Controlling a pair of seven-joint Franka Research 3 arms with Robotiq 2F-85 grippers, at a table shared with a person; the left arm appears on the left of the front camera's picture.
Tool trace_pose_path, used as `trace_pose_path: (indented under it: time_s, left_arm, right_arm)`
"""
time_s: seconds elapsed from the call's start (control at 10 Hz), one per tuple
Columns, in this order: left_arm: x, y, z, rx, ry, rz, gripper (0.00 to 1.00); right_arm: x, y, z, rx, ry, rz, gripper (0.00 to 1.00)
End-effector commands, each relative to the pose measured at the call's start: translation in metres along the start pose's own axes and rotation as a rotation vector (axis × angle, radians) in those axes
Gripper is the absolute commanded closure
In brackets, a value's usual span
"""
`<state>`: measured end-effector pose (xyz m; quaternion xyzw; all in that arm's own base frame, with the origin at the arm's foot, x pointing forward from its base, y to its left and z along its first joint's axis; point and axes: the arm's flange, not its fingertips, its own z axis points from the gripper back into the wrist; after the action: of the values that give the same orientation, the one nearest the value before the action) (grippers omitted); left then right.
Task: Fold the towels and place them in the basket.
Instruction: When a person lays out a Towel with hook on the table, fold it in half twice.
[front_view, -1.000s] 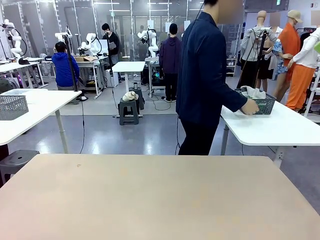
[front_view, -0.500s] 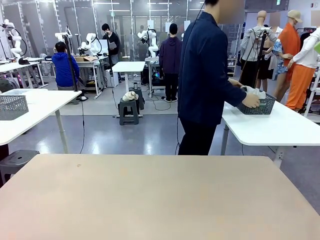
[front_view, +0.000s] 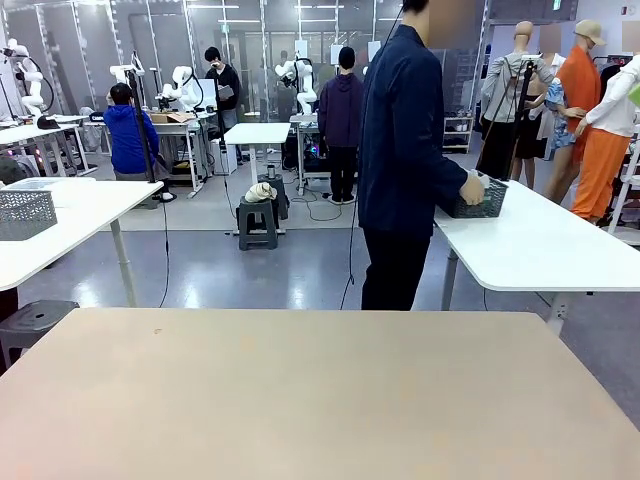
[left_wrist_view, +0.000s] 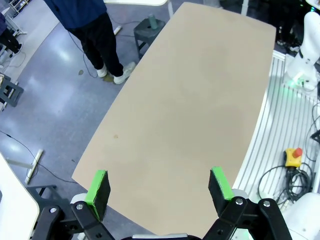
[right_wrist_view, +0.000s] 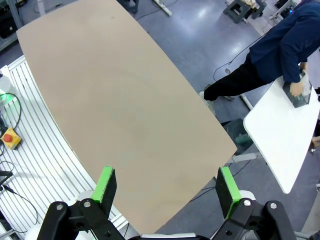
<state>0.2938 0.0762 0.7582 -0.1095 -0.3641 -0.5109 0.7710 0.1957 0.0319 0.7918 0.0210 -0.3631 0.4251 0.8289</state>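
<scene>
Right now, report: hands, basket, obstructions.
Left hand open above the tan table. Right hand open. Basket at a white table, person holding it.

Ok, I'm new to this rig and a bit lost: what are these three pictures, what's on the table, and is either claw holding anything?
The wide picture comes from a fixed camera between two robot arms. It looks across the beige table at a person in a dark jacket. That person stands at a white table beyond it, with a hand on the dark grey basket. Inside the basket is a light-coloured cloth. The other two pictures come from a camera on each arm's wrist, looking down along its two green-padded fingers. The left gripper and the right gripper both hang over the beige table with jaws wide open, holding nothing.
</scene>
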Motion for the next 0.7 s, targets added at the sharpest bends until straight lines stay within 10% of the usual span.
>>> trace_pose_path:
  time_s: [0.0,0.6]
  left_arm:
    - [0.0017,-0.0007,-0.0005,-0.007,-0.009,-0.016,0.0]
    - [0.002,0.0013,0.0022,0.007,0.01,0.018,0.0]
  right_arm:
    - [0.0004,0.0004,-0.0002,0.003,-0.001,0.003,0.0]
    - [0.0004,0.0004,-0.0002,0.003,-0.001,0.003,0.0]
